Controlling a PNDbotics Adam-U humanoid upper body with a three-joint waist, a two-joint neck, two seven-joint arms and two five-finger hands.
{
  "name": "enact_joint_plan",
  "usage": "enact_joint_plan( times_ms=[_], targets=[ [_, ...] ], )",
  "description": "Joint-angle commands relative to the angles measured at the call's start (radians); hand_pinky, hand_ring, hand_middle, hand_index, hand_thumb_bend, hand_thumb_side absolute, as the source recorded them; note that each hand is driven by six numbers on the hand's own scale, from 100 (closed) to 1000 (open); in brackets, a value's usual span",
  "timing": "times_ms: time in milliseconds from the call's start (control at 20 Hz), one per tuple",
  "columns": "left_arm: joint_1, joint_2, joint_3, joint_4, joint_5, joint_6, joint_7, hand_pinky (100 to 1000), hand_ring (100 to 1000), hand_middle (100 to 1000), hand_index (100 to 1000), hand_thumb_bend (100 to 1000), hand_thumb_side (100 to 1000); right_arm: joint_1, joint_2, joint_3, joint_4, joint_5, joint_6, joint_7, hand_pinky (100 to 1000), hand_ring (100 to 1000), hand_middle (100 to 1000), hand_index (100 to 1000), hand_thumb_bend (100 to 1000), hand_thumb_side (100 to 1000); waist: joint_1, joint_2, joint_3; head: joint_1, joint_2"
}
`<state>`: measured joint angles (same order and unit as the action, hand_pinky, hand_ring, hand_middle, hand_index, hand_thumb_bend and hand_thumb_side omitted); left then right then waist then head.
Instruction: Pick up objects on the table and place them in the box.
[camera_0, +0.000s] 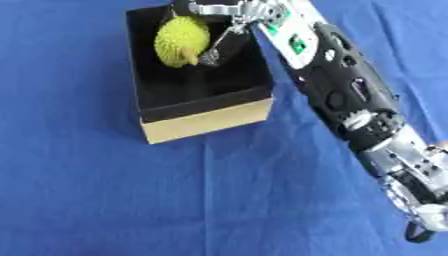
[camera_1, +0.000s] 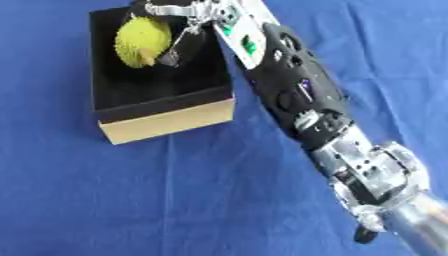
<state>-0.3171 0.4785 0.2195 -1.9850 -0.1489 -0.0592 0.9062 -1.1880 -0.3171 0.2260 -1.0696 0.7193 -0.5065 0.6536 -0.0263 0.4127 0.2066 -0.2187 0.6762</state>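
My right robot hand (camera_0: 219, 30) is reaching in from the lower right, arm stretched diagonally across the worktop (camera_0: 105, 200), and it is hanging over the closed top of the box (camera_0: 206, 120). Fingers are curling around a spiky yellow-green ball (camera_0: 182, 41), so the hand is closed on it, not wide. The ball is sitting just left of my palm, pinched between the fingers above and what looks like the thumb below; its lower tip is poking out past the dark fingertip. I am holding it over the far part of the black interior, probably so a release drops it inside rather than on the rim. I cannot tell whether the ball is already touching the lid or hanging above it.

The box is lying directly under and toward me from the hand, flat black lid on top, tan cardboard face on the near side, turned a bit askew on the blue cloth covering the worktop. Nothing else is showing on top of it. No other loose objects are showing on the cloth around the hand. My left robot hand is not showing in either view.

My read: this is the placing step, nearly done; the next move calls for opening the fingers and lifting clear of the lid.
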Motion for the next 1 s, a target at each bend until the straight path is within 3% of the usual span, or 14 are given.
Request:
enact_joint_plan(
  times_ms=[50, 350, 500, 700, 1000],
  targets=[
    [-0.005, 0.019, 0.006, -0.015, 0.004, 0.0, 0.001, 452, 761, 694, 679, 872, 802, -0.021, -0.013, -0.025, -0.024, 0.009, -0.1, 0.075, 887, 902, 858, 952, 198, 152, -0.003, -0.169, 0.0, 0.001, 0.007],
    [-0.003, 0.018, 0.007, -0.015, 0.004, 0.0, 0.001, 452, 762, 694, 679, 873, 802, -0.014, -0.019, -0.053, -0.073, 0.005, -0.103, 0.022, 881, 886, 848, 958, 208, 100, 0.0, -0.169, -0.003, 0.003, 0.008],
    [-0.003, 0.018, 0.007, -0.015, 0.004, 0.001, 0.001, 452, 762, 694, 679, 873, 802, -0.011, -0.024, -0.082, -0.129, -0.024, -0.085, -0.015, 872, 866, 824, 941, 172, 100, 0.002, -0.169, -0.005, 0.007, 0.009],
    [0.001, 0.019, 0.011, -0.015, 0.003, 0.001, 0.001, 453, 762, 694, 679, 872, 802, -0.009, -0.043, -0.154, -0.223, -0.081, -0.035, -0.074, 856, 823, 774, 910, 100, 100, 0.003, -0.17, -0.009, 0.022, 0.012],
    [0.009, 0.024, 0.021, -0.015, -0.002, 0.002, 0.001, 456, 761, 694, 680, 869, 802, 0.044, -0.162, -0.286, -0.372, -0.173, 0.056, -0.165, 855, 819, 777, 913, 100, 101, 0.002, -0.176, -0.024, 0.055, 0.017]
  ],
)
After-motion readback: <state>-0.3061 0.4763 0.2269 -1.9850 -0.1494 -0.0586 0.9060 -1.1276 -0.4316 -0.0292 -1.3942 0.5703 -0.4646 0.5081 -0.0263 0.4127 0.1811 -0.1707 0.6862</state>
